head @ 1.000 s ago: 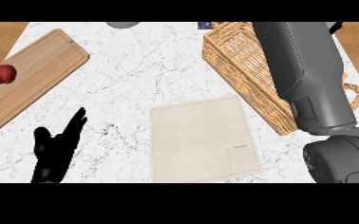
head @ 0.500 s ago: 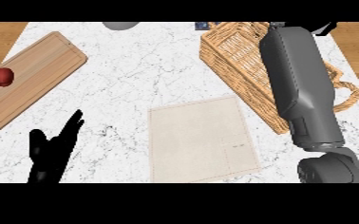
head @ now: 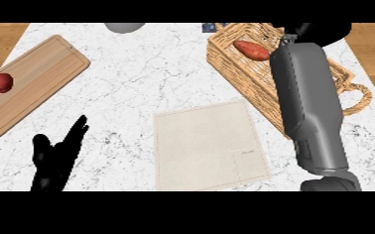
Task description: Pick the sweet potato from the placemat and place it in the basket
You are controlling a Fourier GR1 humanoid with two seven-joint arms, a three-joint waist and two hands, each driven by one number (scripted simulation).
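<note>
Currently looking steeply down on a white marble counter (head: 147, 74) veined in thin grey. Finding the sweet potato (head: 251, 50), a smooth, tapered, reddish-orange tuber, lying inside the basket (head: 225, 72) near its far end. Noting the basket as oblong, plaited from tan wicker, with a looped handle at its right-hand end, sitting at a slant on the counter's right part. Seeing the right forearm (head: 307, 104), a long matte grey tube, stretching over the basket's right half and ending in the black right hand (head: 322, 30) at the basket's far right corner, just right of the sweet potato and apart from it. Being unable to tell whether that hand is open or closed, with only a dark mass showing at the view's top. Finding the placemat (head: 209, 146), a pale beige cloth rectangle with a stitched hem, lying flat just beside the basket's near left side. Spotting the left hand (head: 55, 161) at the lower left, black, resting with straight fingers held close together and pointing up. Noting a wooden cutting board (head: 44, 79) with rounded corners and fine grain, lying slantwise at the left, carrying a red rounded thing (head: 3, 82) cut by the view's edge. Catching a grey rounded shape (head: 124, 27) at the counter's far edge.
</note>
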